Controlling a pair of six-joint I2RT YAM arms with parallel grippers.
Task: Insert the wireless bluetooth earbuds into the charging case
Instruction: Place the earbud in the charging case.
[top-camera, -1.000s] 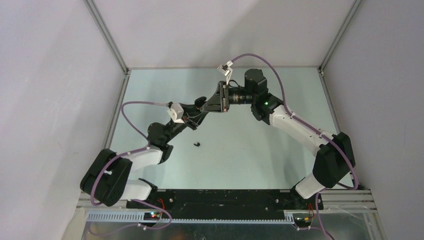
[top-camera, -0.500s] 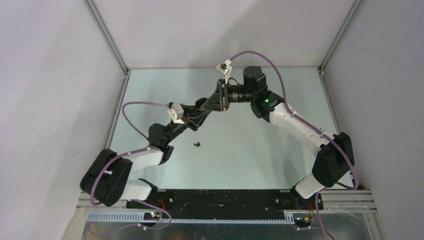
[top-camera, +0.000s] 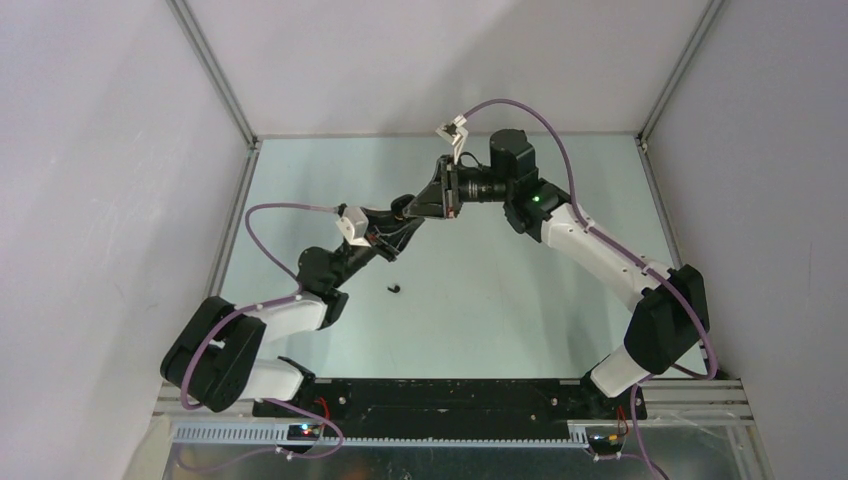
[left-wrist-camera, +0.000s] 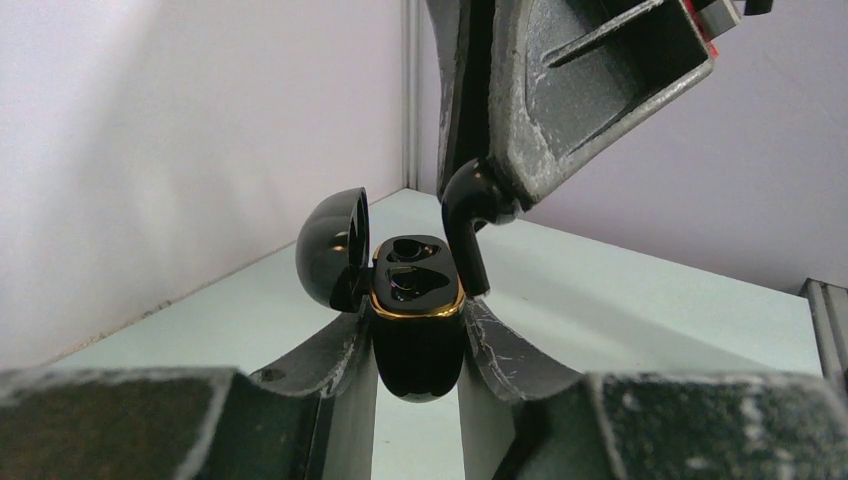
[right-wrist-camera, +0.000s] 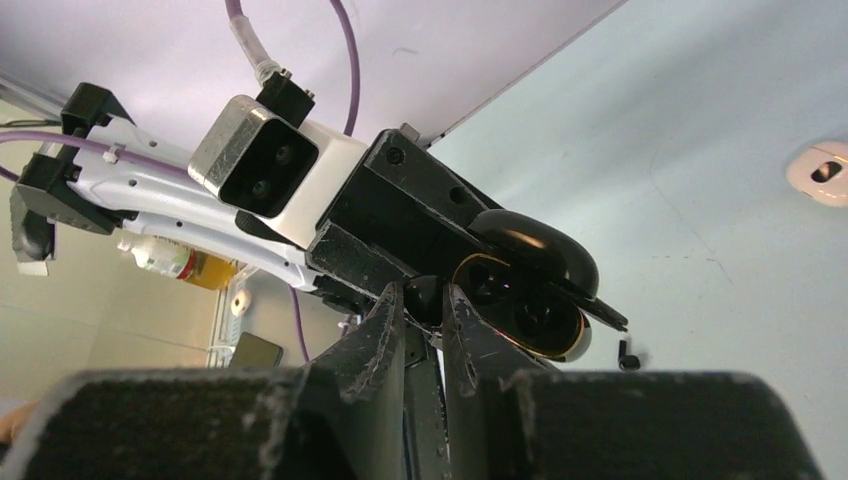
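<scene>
- Currently the left gripper is clamped tight around the black charging case, lid open, above the middle of the table.
- Right gripper is closed, pinching a black earbud, stem down, at the case's right rim.
- Another black earbud lies nearer on the table.

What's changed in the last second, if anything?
The right arm edged slightly toward the far wall, jaws shut on a black earbud beside the open case. Unchanged: the left arm, jaws shut on the case, and the loose earbud on the table.
</scene>
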